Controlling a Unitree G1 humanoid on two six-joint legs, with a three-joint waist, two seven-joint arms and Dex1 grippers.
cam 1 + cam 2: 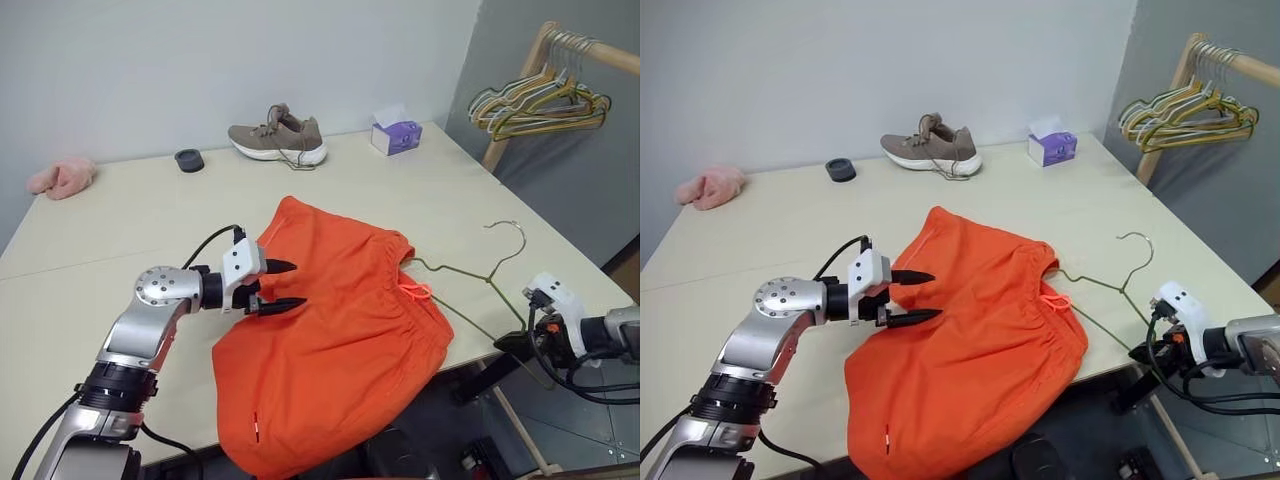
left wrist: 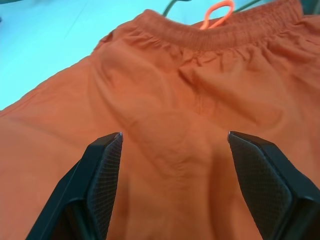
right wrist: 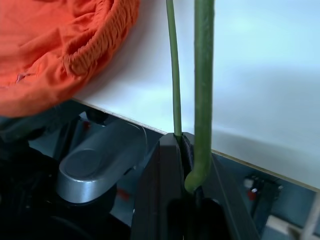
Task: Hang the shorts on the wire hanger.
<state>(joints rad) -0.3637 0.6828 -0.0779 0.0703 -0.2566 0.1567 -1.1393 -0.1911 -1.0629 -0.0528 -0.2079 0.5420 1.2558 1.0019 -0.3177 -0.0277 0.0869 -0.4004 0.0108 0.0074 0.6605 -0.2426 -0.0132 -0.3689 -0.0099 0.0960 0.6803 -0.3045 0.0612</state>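
My right gripper (image 3: 187, 150) clamps the wire hanger (image 1: 470, 280) at the table's (image 1: 120, 240) right edge; my left gripper (image 1: 283, 285) hovers part open over the shorts (image 1: 340, 350), draped over the front edge. Threading step: next, grab the waistband.

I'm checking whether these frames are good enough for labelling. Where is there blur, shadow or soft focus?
Left wrist view: the fingers are sharp, while the shorts soften toward the waistband. Right wrist view: the wire hanger up close is blurred, and it is dark under the table edge. Head views: evenly lit, with only soft shadows beside the shoe.
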